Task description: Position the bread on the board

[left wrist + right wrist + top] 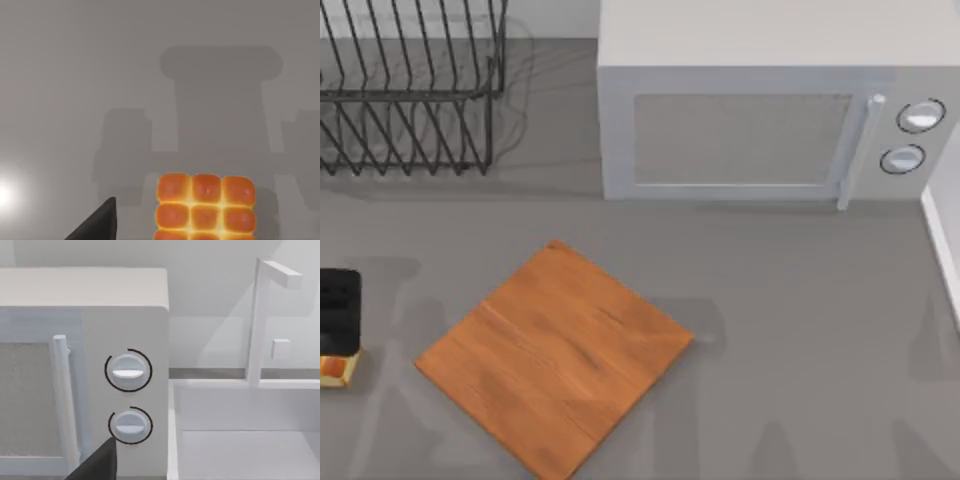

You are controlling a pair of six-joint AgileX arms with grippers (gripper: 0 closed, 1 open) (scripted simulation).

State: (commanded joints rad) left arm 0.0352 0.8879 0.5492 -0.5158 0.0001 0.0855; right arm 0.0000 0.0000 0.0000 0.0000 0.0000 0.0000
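The bread [205, 207], a small golden-brown loaf with a grid of bumps, lies on the grey table at the far left, left of the board [555, 360]. In the top view the bread [334, 371] peeks out from under my left gripper [338, 325], which hangs directly above it. The left wrist view shows one dark fingertip [97, 222] standing off to the loaf's side, clear of it, so the gripper is open and holds nothing. My right gripper [160, 476] is parked facing the microwave, open, with one finger [100, 462] in view.
A white microwave [760, 110] stands at the back, its two knobs [128, 371] facing forward. A black wire dish rack [410, 90] fills the back left. A white basin-like unit [240, 440] sits at the right edge. Bare grey table [800, 340] lies right of the board.
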